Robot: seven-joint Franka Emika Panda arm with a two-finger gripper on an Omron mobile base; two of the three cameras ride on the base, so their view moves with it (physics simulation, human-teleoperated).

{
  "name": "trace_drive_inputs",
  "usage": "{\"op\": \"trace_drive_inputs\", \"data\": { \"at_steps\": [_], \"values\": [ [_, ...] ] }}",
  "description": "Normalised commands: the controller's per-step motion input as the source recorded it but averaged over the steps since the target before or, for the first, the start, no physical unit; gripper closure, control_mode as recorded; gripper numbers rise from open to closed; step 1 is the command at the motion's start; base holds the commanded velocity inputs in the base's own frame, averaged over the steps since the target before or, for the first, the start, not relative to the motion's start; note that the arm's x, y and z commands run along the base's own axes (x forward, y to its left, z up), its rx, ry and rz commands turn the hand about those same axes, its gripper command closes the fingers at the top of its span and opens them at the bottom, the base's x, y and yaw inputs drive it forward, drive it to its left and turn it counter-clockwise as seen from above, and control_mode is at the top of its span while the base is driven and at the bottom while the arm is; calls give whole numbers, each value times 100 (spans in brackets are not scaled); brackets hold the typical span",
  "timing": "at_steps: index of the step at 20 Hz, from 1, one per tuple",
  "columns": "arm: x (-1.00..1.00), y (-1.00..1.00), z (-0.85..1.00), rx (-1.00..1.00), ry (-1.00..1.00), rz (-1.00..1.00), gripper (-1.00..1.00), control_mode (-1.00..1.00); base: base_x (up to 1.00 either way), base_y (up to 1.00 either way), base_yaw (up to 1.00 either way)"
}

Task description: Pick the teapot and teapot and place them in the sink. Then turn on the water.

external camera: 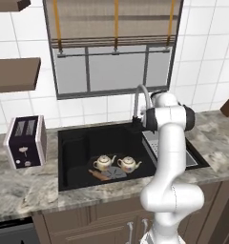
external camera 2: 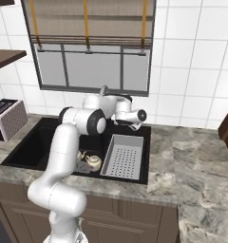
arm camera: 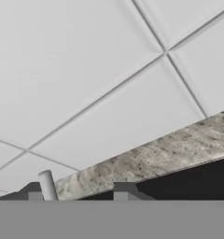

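Now, with both teapots (external camera: 105,162) (external camera: 129,164) lying in the sink (external camera: 76,155), my claw (arm camera: 79,193), part-open and grasping nothing, should meet the faucet (external camera: 141,97) lever squarely before pushing.

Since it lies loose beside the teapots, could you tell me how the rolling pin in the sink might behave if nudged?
The rolling pin looks like a round wooden rod lying flat on the sink floor, so it would probably roll sideways rather than tip. Being wood, it is likely stiff and hardly fragile. It lies close to the left teapot, so a push might knock it against that.
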Motion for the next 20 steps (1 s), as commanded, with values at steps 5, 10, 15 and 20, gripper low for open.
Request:
{"op": "trace_drive_inputs", "data": {
  "at_steps": [5,10,15,20],
  "values": [
    [-23,-100,-85,8,7,-9,100,-100,0,0,0],
    [-40,-100,-100,1,3,-14,100,-100,0,0,0],
    [-41,-75,-98,-1,0,-15,100,-100,0,0,0],
    [-54,-16,-26,0,-2,-11,100,-100,0,0,0]
  ]
}}
